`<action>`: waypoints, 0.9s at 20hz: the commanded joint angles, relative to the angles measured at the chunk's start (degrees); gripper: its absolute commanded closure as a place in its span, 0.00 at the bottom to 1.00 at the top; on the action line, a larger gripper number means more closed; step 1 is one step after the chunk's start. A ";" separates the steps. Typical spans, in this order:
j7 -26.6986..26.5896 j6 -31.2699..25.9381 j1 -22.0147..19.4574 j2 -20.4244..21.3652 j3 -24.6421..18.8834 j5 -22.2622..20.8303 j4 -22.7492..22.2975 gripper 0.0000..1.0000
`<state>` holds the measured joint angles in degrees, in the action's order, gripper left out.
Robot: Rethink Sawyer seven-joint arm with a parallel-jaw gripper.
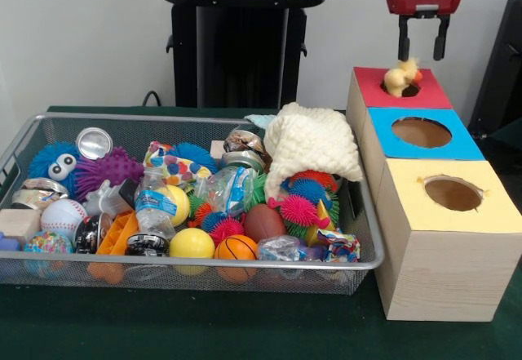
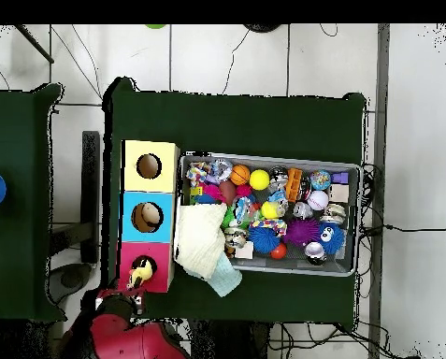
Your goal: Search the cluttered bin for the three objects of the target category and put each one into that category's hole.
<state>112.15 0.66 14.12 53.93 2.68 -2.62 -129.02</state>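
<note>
Hovering pincer (image 1: 422, 49): above the red hole, fingers spread, nothing between them.
Duck (image 1: 401, 77): yellow toy, sitting in the red hole (image 1: 405, 91), head and body above the rim, just below the fingertips and apart from them.
Box (image 1: 440, 246): wooden, three tops in a row, red, blue, yellow; blue hole (image 1: 422, 132) and yellow hole (image 1: 453, 193) show no toy.
Bin (image 1: 204, 269): wire mesh, on the green counter (image 1: 204, 327), beside the box.
Bin contents: spiky balls, yellow ball (image 1: 192, 242), small basketball (image 1: 236, 248), baseball (image 1: 63, 212), crushed bottle (image 1: 155, 205), tin lid (image 1: 94, 143).
Cloth (image 1: 310, 144): cream knit, draped over the bin corner nearest the box.
</note>
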 commanded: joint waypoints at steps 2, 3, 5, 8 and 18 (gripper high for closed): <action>6.80 -2.42 1.66 -2.76 1.14 1.41 6.35 0.00; 6.80 -2.49 1.86 -2.85 1.35 1.48 6.53 0.00; 6.83 -2.65 1.92 -2.80 1.37 1.53 6.65 0.00; 7.11 -3.53 2.37 -2.49 1.70 1.97 6.79 0.00; 7.66 -10.48 1.94 3.53 0.22 4.15 7.42 0.00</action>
<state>112.15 -0.89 17.23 55.08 4.79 -1.88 -127.04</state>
